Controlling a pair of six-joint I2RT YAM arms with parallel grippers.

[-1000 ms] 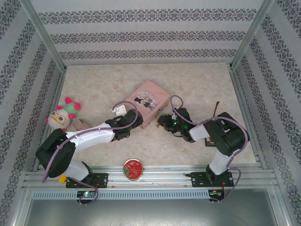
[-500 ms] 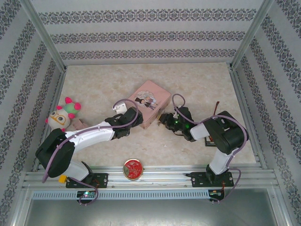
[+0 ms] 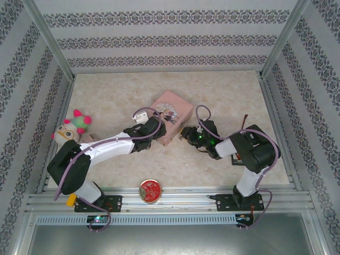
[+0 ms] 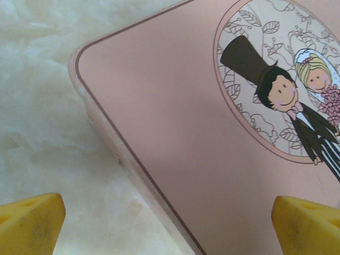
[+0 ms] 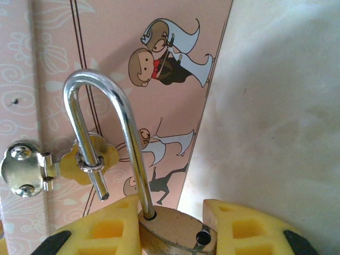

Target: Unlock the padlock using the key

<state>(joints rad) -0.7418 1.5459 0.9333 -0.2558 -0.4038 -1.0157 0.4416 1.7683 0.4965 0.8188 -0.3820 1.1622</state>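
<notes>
While the right gripper (image 5: 175,234) clamps the brass body of the padlock (image 5: 172,231) between its yellow fingers (image 5: 106,231), the silvery shackle (image 5: 114,101) rises from that body in front of a side face of the pink tin box (image 5: 159,32). The long leg of the shackle sits in the body. The short leg ends free, just clear of it, and passes through a small metal ring (image 5: 90,164) on a gold flower-shaped plate (image 5: 109,154) fixed to the box. Just left of the plate, a silvery latch piece (image 5: 21,169) sits on the same face. A small dark hole (image 5: 201,237) shows in the top of the brass body, close to the right-hand finger.

The left gripper (image 4: 170,226) hangs over a rounded corner of the box lid with its jaws spread wide and nothing between them. One yellow tip is over the marbled table (image 3: 223,95) beside the box, and the other is over the lid, near the cartoon bride and groom (image 4: 297,106) printed there.

From overhead, the box lies near the middle of the table, with the left arm at its near-left side and the right arm at its near-right edge, where the padlock hangs. A plush toy (image 3: 71,129) lies by the left wall. A round red tin (image 3: 150,190) rests at the near edge between the two arm bases, well apart from the box.
</notes>
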